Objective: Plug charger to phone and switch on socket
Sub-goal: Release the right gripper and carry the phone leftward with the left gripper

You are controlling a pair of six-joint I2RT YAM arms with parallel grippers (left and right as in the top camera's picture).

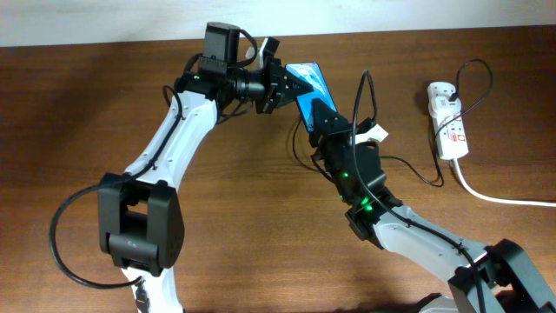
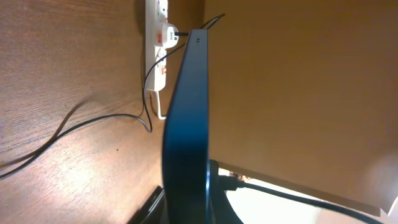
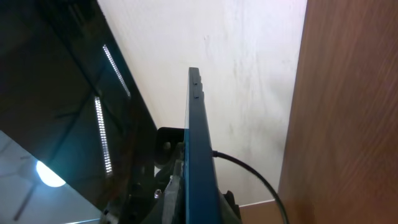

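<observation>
The phone [image 1: 310, 83] shows its blue screen and is held off the table between both grippers. My left gripper [image 1: 282, 87] is shut on its far end, my right gripper [image 1: 320, 113] on its near end. In the left wrist view the phone [image 2: 186, 124] stands edge-on in the jaws [image 2: 186, 208]. It is also edge-on in the right wrist view [image 3: 198, 143], in the jaws [image 3: 199, 202]. The white socket [image 1: 447, 122] lies at the right and also shows in the left wrist view [image 2: 157, 43]. The thin black charger cable [image 1: 426, 178] runs from it under my right arm [image 2: 81, 124]; its tip is hidden.
The socket's thick white cord [image 1: 504, 198] trails off to the right edge. A pale wall [image 1: 87, 17] borders the far side of the wooden table [image 1: 261, 200]. Both arms cross the middle of the table.
</observation>
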